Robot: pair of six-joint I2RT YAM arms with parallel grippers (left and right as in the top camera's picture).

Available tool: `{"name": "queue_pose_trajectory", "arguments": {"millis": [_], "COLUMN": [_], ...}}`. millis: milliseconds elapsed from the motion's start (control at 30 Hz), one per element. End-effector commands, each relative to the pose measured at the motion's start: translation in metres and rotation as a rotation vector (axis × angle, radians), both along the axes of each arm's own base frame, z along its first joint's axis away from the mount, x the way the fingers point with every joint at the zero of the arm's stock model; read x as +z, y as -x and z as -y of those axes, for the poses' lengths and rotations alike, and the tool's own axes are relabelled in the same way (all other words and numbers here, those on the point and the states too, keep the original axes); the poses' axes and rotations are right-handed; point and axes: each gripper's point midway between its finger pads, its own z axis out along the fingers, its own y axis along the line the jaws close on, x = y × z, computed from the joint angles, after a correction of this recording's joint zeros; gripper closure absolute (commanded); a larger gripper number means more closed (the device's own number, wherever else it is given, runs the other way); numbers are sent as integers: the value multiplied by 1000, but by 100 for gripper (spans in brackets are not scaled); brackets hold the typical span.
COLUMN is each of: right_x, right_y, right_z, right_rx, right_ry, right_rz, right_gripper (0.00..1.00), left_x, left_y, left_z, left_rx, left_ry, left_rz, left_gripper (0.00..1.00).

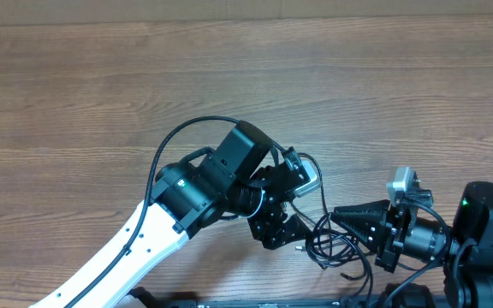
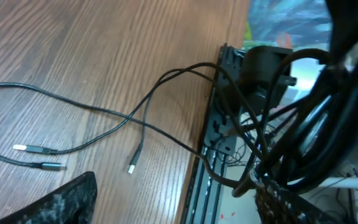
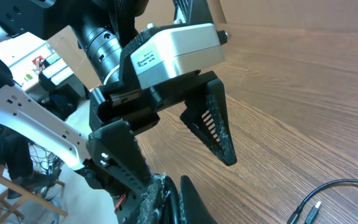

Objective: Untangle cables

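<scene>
**Overhead.** A wooden table (image 1: 229, 77) is shown. The left gripper (image 1: 279, 229), on a white and black arm, is placed near the near edge with its fingers spread. The right gripper (image 1: 336, 214) is pointed left toward it, its fingers drawn together into a cone. Whether a cord is pinched cannot be told. The cables (image 1: 336, 248) are heaped in loose loops between and just near of the two grippers. A green light (image 1: 465, 203) is lit on the right arm.

**Left wrist.** The cables (image 2: 104, 112) are spread over the table (image 2: 104, 37), with three silver-tipped plugs (image 2: 20, 148) at the left. Further strands are carried right, over the table edge, among nearer loops of the same cables (image 2: 316, 124). The left gripper (image 2: 173, 190) is held wide.

**Right wrist.** The left gripper (image 3: 185, 168) is seen spread, below a white housing (image 3: 179, 50) with a label too small to be read. The right gripper (image 3: 169, 199) is pressed together. One plug (image 3: 306, 211) lies at the lower right.
</scene>
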Motion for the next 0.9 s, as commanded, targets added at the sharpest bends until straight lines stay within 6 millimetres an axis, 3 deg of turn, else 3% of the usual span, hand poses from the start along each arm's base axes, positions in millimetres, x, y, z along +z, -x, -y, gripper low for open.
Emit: {"name": "queue_pose_trajectory", "arguments": {"millis": [0, 233, 333, 400, 667, 700, 733, 800, 833, 867], "right_x": [5, 5, 6, 8, 28, 28, 28, 28, 28, 27], "right_y": [2, 2, 3, 6, 21, 21, 21, 21, 20, 19], "right_z": [-1, -1, -1, -3, -11, -11, -11, -11, -11, -10], "right_rx": [8, 8, 13, 32, 152, 152, 152, 149, 146, 139], "right_ry": [1, 1, -3, -18, -102, -101, -101, -99, -97, -92], "right_rz": [31, 33, 32, 35, 94, 98, 98, 98, 98, 97], "right_gripper": [96, 96, 96, 96, 96, 96, 96, 96, 96, 96], "left_x": [10, 4, 12, 15, 28, 30, 30, 30, 29, 28], "left_y": [11, 31, 35, 32, 14, 15, 15, 17, 18, 18], "left_z": [4, -6, -1, 2, 17, 17, 17, 16, 16, 16], "left_rx": [-71, -188, -228, -231, -230, -234, -236, -240, -239, -239], "left_ry": [57, 46, 97, 119, 191, 199, 200, 200, 196, 194], "left_rz": [-22, -22, -20, 8, 130, 129, 125, 115, 110, 108], "left_gripper": [18, 18, 5, 0, 0, 6, 21, 84, 96, 96]}}
